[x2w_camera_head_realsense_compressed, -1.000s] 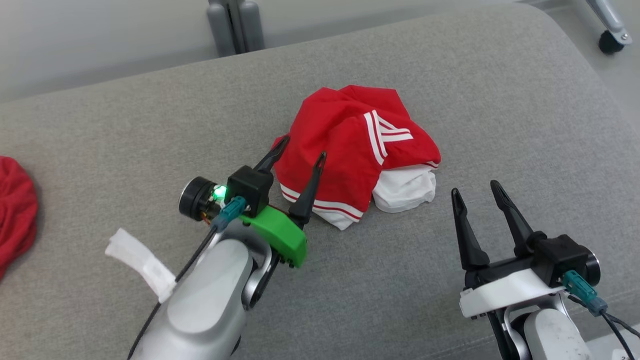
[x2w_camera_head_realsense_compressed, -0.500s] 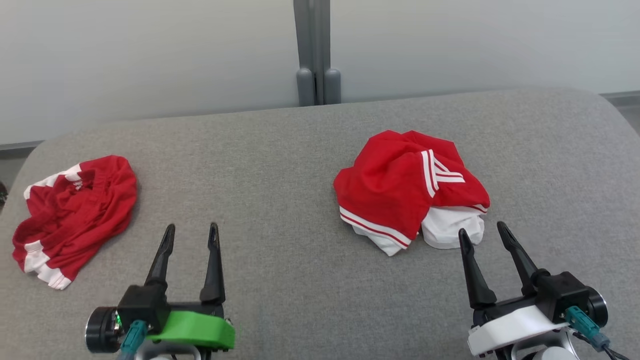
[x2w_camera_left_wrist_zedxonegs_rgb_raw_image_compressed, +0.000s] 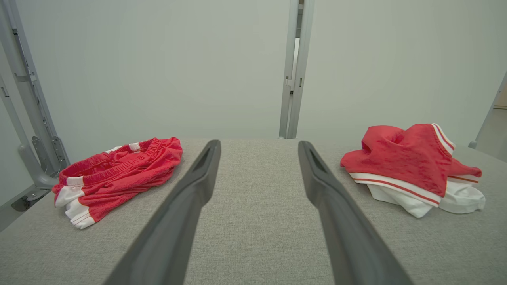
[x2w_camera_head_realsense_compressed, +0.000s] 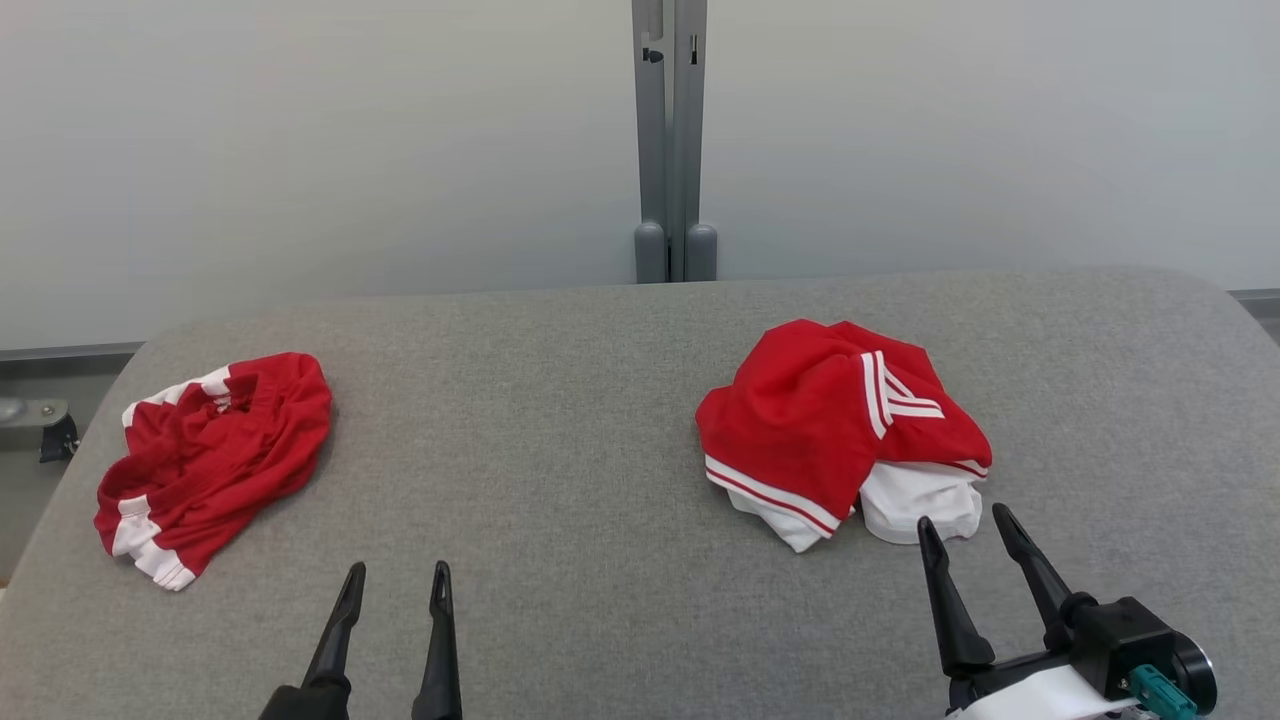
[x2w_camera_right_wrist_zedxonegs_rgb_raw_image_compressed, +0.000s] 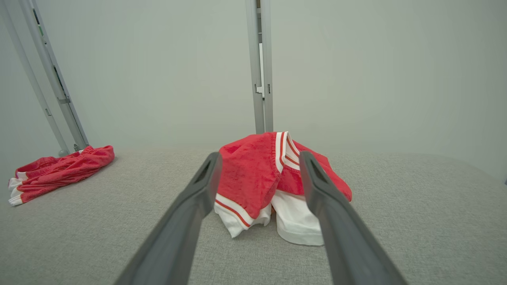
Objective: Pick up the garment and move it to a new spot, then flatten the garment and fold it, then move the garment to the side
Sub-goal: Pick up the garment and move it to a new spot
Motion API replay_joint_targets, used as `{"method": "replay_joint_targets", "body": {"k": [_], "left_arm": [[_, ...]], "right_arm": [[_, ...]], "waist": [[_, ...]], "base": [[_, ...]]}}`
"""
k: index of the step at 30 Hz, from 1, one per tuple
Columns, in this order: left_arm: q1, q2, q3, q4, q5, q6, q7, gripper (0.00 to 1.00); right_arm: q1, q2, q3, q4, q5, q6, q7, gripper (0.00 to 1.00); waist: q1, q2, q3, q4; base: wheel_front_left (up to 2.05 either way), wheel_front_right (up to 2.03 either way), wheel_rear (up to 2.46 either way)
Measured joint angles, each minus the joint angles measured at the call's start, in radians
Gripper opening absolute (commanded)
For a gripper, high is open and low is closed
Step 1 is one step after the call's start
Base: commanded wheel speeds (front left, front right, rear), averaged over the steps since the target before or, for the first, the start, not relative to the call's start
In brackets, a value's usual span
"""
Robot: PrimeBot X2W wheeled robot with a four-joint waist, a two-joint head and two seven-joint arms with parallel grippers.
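Observation:
The garment (x2w_camera_head_realsense_compressed: 840,430), a crumpled red jersey T-shirt with white sleeve parts and striped seams, lies bunched on the right half of the grey table (x2w_camera_head_realsense_compressed: 560,520). It also shows at the right of the left wrist view (x2w_camera_left_wrist_zedxonegs_rgb_raw_image_compressed: 412,166) and straight ahead in the right wrist view (x2w_camera_right_wrist_zedxonegs_rgb_raw_image_compressed: 269,178). My right gripper (x2w_camera_head_realsense_compressed: 965,530) stands open just in front of the garment's white edge, apart from it, holding nothing. My left gripper (x2w_camera_head_realsense_compressed: 397,580) is open and empty near the table's front, left of centre, well away from the garment.
A smaller, mostly red garment with white striped bands (x2w_camera_head_realsense_compressed: 210,460) lies crumpled at the table's left end, seen too in the left wrist view (x2w_camera_left_wrist_zedxonegs_rgb_raw_image_compressed: 119,174). A grey post (x2w_camera_head_realsense_compressed: 672,150) stands against the pale wall behind the table. Bare grey surface lies between the two garments.
The head camera has tilted up and turned, bringing the wall and the left garment into view. My left gripper has pulled back from the garment to the table's front, open and empty.

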Motion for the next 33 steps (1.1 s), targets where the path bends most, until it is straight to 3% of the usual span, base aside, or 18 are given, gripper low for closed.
{"method": "replay_joint_targets", "body": {"k": [7,33], "left_arm": [[0.009,0.0,-0.015,-0.009,-0.009,0.021,0.0,1.0],[0.003,-0.001,-0.021,0.014,0.0,0.029,0.0,1.0]], "right_arm": [[0.007,0.0,-0.014,0.003,0.004,0.0,0.0,1.0],[0.007,0.0,-0.025,0.007,0.008,0.0,0.0,1.0]], "waist": [[0.0,0.0,-0.013,0.001],[0.0,0.0,-0.001,0.007]], "base": [[0.0,0.0,0.0],[0.0,0.0,0.0]]}}
